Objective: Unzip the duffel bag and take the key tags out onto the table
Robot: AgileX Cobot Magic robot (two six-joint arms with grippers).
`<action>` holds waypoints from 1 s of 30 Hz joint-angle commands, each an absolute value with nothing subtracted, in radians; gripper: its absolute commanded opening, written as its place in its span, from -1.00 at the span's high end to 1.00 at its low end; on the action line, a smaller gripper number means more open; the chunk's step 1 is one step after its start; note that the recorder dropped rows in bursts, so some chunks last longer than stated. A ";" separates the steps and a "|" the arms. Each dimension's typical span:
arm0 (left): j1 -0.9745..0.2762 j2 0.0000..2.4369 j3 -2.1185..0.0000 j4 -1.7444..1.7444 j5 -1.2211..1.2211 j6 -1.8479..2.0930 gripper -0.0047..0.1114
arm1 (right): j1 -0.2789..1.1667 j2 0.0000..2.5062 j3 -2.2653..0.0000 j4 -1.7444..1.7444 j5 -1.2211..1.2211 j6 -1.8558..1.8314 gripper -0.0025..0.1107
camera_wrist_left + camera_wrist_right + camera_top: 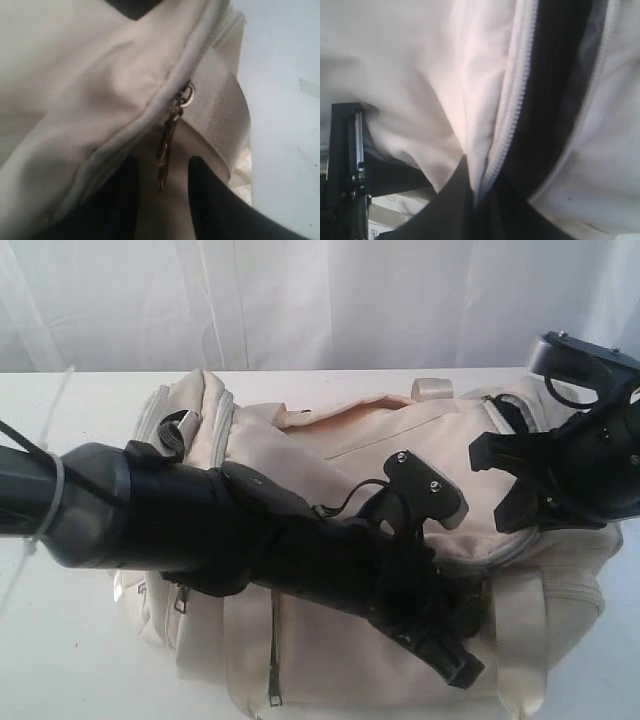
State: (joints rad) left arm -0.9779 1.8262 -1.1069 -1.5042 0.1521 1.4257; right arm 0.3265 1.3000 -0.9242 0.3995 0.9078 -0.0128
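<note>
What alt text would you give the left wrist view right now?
A metal zipper pull dangles between the open fingers of the left gripper, against the cream duffel bag. A webbing strap and the white table lie beyond.

White curtain (300, 300) in soft folds well behind the jaws, even diffuse light, white table (70, 410) reaching back to it

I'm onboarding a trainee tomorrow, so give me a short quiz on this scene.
1. True or false: the left end effector is clamped on the zipper pull.
2. In the right wrist view, the gap of the open zipper looks: A dark, B red, C white.
3. Fill in: the duffel bag sits on a white ____.
Key: 1 false; 2 A; 3 table.
</note>
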 commanded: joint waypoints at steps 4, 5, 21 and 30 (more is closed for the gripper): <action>-0.979 1.828 -1.109 -1.577 0.180 1.413 0.42 | 0.328 1.290 -0.931 0.394 0.924 -0.022 0.90; -0.979 1.828 -1.109 -1.577 0.188 1.413 0.47 | 0.328 1.290 -0.931 0.394 0.925 -0.022 0.90; -0.979 1.697 -1.062 -1.444 0.171 1.361 0.92 | 0.328 1.290 -0.931 0.389 0.925 -0.022 0.90; -0.979 1.608 -0.973 -1.433 0.124 1.359 0.92 | 0.328 1.290 -0.931 0.385 0.925 -0.022 0.90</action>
